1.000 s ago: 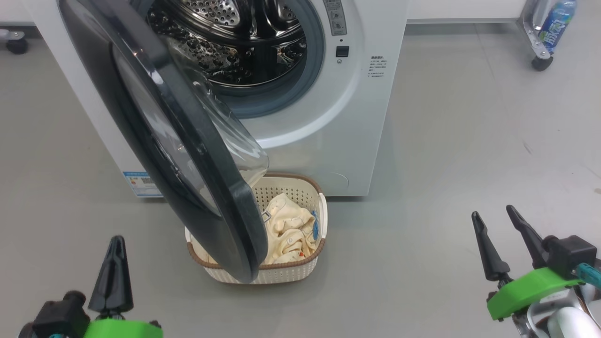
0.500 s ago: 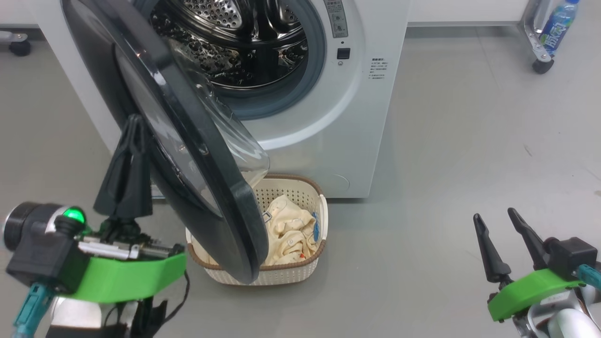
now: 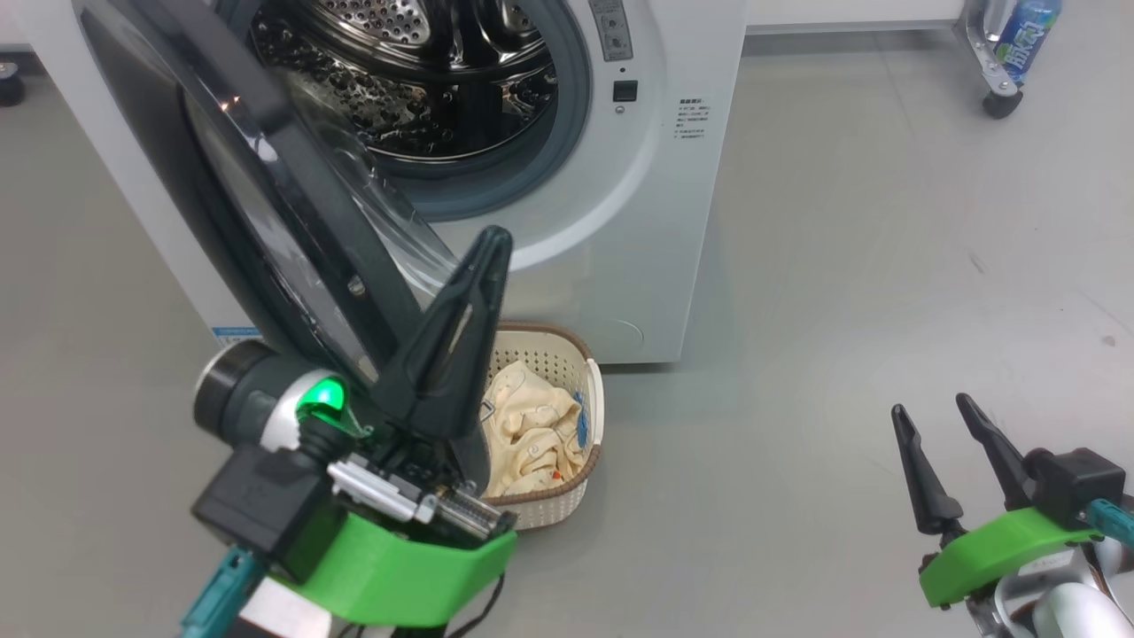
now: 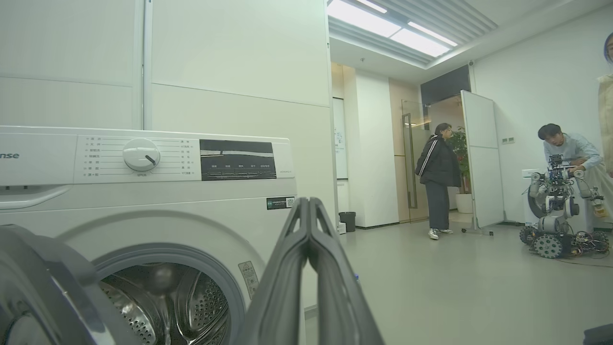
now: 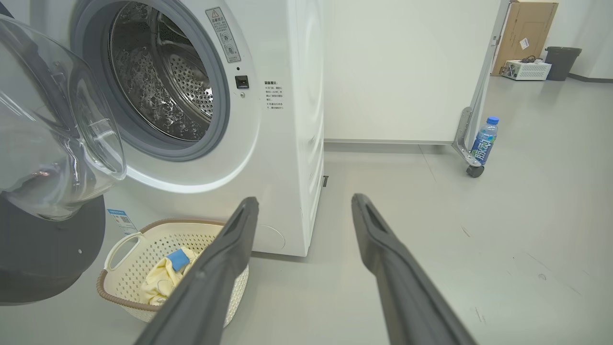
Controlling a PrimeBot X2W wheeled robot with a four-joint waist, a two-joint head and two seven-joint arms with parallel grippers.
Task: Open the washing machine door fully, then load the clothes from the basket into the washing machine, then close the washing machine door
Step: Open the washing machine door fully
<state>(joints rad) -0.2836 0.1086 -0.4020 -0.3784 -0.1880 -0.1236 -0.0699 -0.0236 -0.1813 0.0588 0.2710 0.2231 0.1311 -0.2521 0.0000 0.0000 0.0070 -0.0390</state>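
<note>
- My left gripper [image 3: 490,244] is clenched, the two fingers pressed flat together with nothing between them
- In the head view it is raised in front of the washing machine door [image 3: 151,133], its tip over the machine's white front just below the drum opening; I cannot tell whether it touches
- In the left wrist view the same fingers [image 4: 309,206] point just past the right edge of the washing machine [image 4: 191,201], toward the wall behind
- My right gripper [image 3: 930,408] is released, jaws spread wide and empty, low over the floor and well apart from the machine
- The door is swung out on the machine's left side, part open, glass bowl [image 5: 48,143] bulging toward the opening
- Steel drum [image 3: 425,71] looks bare inside
- The basket [image 3: 554,501] stands on the floor at the foot of the machine, just in front of its lower front panel; the door's lower edge hangs over its left part
- The clothes [image 3: 527,425] lie crumpled in the basket, cream with a blue patch [image 5: 178,258] showing
- A bottle [image 5: 483,139] with a blue label stands on the floor far right, beside a castor
- Left wrist view, far side of the room: one person [image 4: 437,177] standing at a doorway, another [image 4: 567,146] bent over a small wheeled robot [image 4: 555,215]
</note>
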